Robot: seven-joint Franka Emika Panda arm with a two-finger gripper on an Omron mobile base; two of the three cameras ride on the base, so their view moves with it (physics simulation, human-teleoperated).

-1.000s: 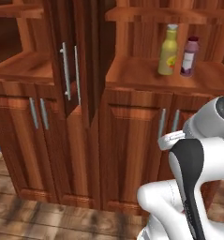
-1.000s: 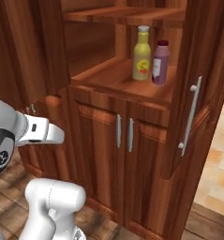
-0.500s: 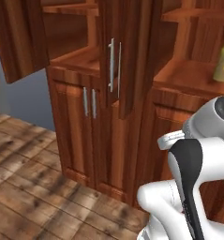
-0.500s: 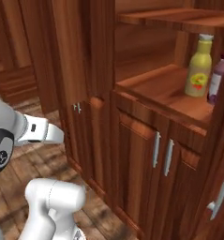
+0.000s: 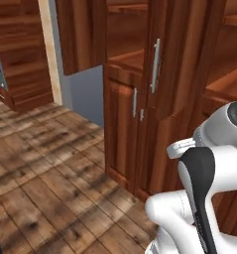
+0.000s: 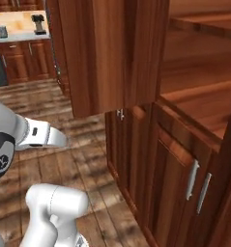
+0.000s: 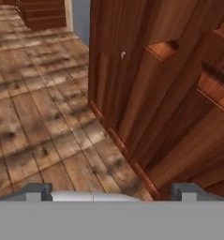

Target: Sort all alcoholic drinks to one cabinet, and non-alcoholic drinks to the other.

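The reddish-brown wooden cabinet (image 5: 125,129) stands close in front of me, with an upper door (image 5: 162,59) swung open and a vertical silver handle on it. The same cabinet (image 6: 180,159) shows bare plank shelves on the right of the right base view. My gripper (image 7: 113,192) points down at the cabinet's foot (image 7: 132,122) and the floor. Its fingertips (image 7: 38,191) stand wide apart, open, with nothing between them. The alcoholic drinks and the non-alcoholic drinks are out of view.
Wooden plank floor (image 5: 45,168) stretches out to the left of the cabinet. A blue-grey wall (image 5: 83,94) lies behind it. A far kitchen counter (image 6: 20,29) carries small appliances. A second open door panel (image 6: 112,53) juts toward me.
The whole picture has swung: the camera turned left, so the cabinet slid right and the yellow and maroon bottles left the frame. The gripper stays open.
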